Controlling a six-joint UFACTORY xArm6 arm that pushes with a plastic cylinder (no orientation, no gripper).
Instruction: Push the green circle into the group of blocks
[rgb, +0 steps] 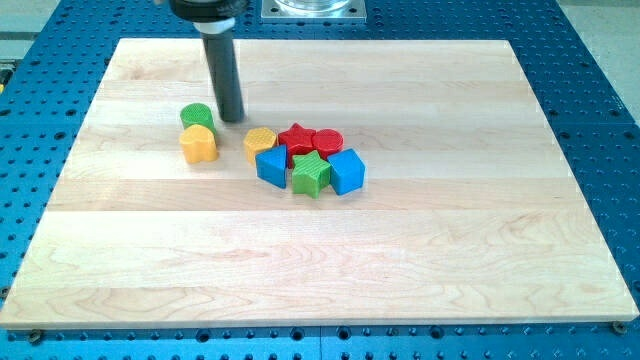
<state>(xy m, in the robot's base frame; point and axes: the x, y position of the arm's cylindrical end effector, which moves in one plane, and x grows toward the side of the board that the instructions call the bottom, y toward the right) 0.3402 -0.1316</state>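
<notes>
Green circle (197, 115) sits on the worktop (420, 260) just to the view's left of my tip (232, 119), close beside it, perhaps touching; the gap is too fine to judge. No jaws on this rig: the arm ends in a plain dark rod, so nothing opens, closes or holds. The rod comes down from the view's top edge, and its end rests at block height.

Placement reads oddly for the job. The group lies to the view's right and slightly below my tip, so my tip stands between the green circle and its goal. A push from here would likely send the circle away from the group. My guess: the tip needs to go round to the circle's far side, at the view's left, before driving it rightward.

Yellow heart-like block (199, 144) sits touching the circle's lower edge, below and left of my tip. It may get dragged along or deflect the circle.

The group, right of and below my tip: yellow hexagon-like block (260, 142) nearest, then red star (296, 138) and a red rounded block (327, 141) in the back row; blue block (271, 165), green star (311, 174) and blue cube (347, 171) in front. All are packed tight. The yellow hexagon-like block is the likely first contact.
</notes>
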